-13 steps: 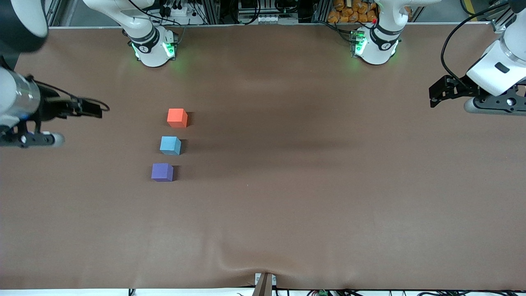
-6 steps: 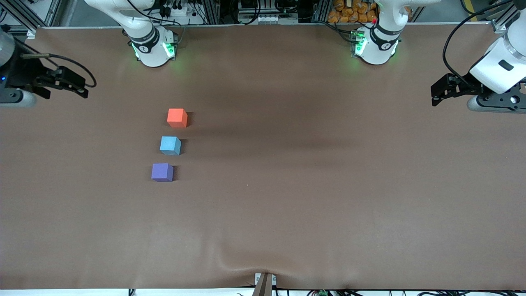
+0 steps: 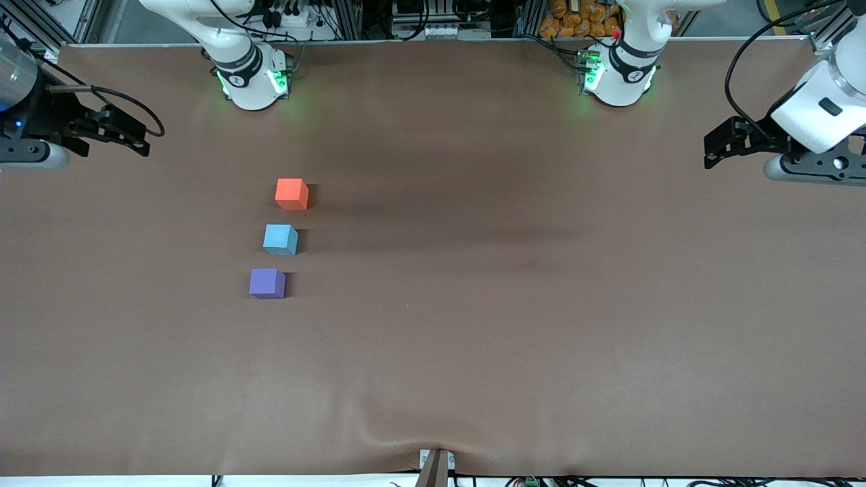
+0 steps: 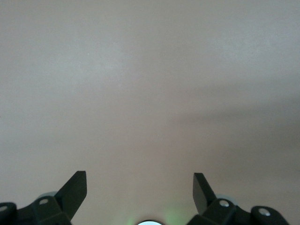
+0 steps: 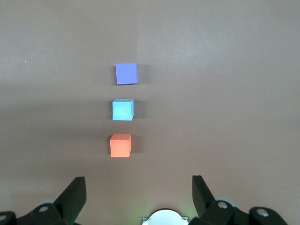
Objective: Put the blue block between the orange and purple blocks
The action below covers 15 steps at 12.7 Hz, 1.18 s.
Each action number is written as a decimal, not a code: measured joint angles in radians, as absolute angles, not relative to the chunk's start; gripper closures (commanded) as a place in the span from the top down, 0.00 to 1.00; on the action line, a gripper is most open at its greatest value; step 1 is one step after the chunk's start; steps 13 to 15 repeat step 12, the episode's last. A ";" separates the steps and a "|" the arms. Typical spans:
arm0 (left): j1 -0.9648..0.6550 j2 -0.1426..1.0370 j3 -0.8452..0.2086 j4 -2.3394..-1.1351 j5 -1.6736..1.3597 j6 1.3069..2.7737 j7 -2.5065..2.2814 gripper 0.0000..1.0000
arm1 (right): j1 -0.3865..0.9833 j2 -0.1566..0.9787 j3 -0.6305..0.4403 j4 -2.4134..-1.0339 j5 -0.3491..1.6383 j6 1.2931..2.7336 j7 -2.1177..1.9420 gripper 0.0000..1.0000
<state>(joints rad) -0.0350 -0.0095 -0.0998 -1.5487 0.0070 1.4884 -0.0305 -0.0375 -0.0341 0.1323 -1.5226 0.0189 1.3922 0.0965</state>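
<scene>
Robotics lab: brown-covered bench (image 3: 514,325) edged by aluminium framing (image 3: 338,17), with green-lit arm bases (image 3: 252,80) bolted on, loose cabling (image 3: 744,61) and power strips (image 3: 440,30) alongside.

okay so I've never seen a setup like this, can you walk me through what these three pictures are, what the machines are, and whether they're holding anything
These are two robot arms bolted at one edge of a brown table. One picture looks down from a high camera facing them; the other two come from small cameras on each arm's wrist.

Three small cubes stand in a row, apart from each other: the orange block farthest from the high camera, the blue block in the middle, the purple block nearest.

The right gripper hovers over its arm's end of the table, open and empty; its wrist camera sees the cubes. The left gripper waits over its own end, also open and empty, seeing only bare table.
</scene>
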 measured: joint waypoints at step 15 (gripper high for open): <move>-0.018 -0.009 -0.099 -1.549 0.007 1.486 -0.021 1.00 | -0.045 -0.035 0.119 -1.522 0.017 1.397 0.014 1.00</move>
